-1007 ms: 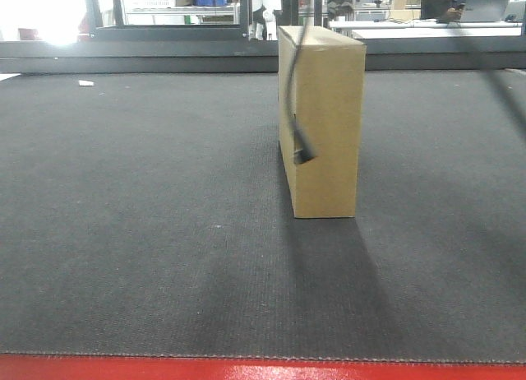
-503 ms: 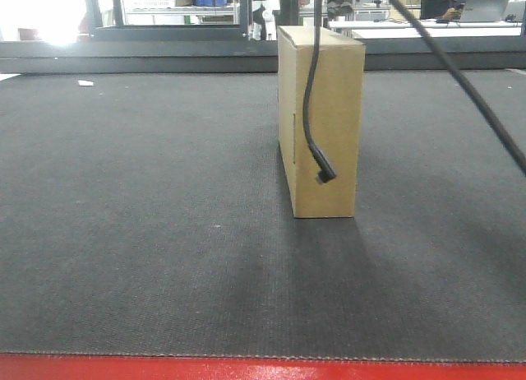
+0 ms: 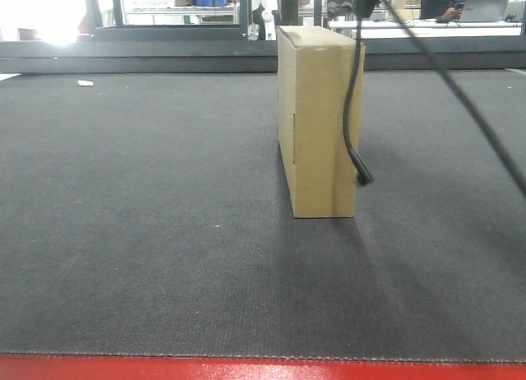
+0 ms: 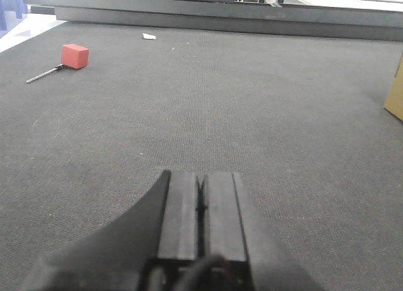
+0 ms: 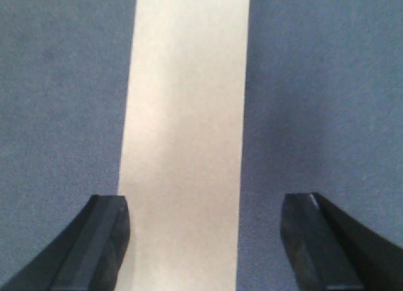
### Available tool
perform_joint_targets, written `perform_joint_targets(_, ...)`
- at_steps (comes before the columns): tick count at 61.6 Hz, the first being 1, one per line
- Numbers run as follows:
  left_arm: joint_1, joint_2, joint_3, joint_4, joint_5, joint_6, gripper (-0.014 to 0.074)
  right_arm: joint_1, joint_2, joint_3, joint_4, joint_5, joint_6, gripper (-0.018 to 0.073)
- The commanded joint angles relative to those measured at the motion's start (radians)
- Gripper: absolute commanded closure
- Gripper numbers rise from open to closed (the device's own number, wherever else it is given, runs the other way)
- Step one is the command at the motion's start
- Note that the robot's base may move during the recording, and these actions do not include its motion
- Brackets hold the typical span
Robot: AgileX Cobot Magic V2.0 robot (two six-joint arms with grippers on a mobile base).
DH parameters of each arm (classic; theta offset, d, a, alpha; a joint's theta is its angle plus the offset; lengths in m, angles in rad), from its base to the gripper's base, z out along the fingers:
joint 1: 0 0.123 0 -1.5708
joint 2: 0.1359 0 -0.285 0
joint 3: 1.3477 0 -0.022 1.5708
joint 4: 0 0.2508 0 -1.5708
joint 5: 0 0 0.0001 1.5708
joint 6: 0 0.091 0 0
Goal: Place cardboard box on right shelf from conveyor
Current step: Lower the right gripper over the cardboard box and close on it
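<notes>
The plain tan cardboard box (image 3: pixel 320 121) stands upright on its narrow side on the dark grey conveyor (image 3: pixel 148 232). The right wrist view looks straight down on the box's narrow top face (image 5: pixel 186 114). My right gripper (image 5: pixel 206 206) hangs above it, open, one finger on each side; the left finger sits close to the box's edge and the right finger is well clear. A black cable (image 3: pixel 353 133) dangles in front of the box. My left gripper (image 4: pixel 200 199) is shut and empty, low over the belt, with a box corner (image 4: pixel 397 96) far to its right. The right shelf is out of view.
A small red block (image 4: pixel 75 55) with a thin rod lies on the belt far left. A white scrap (image 3: pixel 85 83) lies near the back rail (image 3: pixel 164 55). The belt's red front edge (image 3: pixel 263 370) is nearest. Tables and a seated person (image 3: pixel 448 2) are behind.
The dangling black cable has swung from the box's left edge to its right edge. The box has not moved.
</notes>
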Motion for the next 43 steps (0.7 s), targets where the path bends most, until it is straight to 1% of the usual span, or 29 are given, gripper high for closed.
perform_joint_targets(1,0.002,-0.010,0.006,-0.006,-0.085,0.000,0.0712,-0.006,-0.061,0.010,-0.003,-0.072,-0.007,-0.0033)
perform_joint_targets(17,0.002,-0.010,0.006,-0.006,-0.085,0.000,0.0713,-0.006,-0.061,0.049,0.037,-0.135,-0.007,-0.0033)
perform_joint_targets(43,0.002,-0.010,0.006,-0.006,-0.085,0.000,0.0712,-0.016,-0.068,0.048,0.041,-0.131,-0.007,-0.0033)
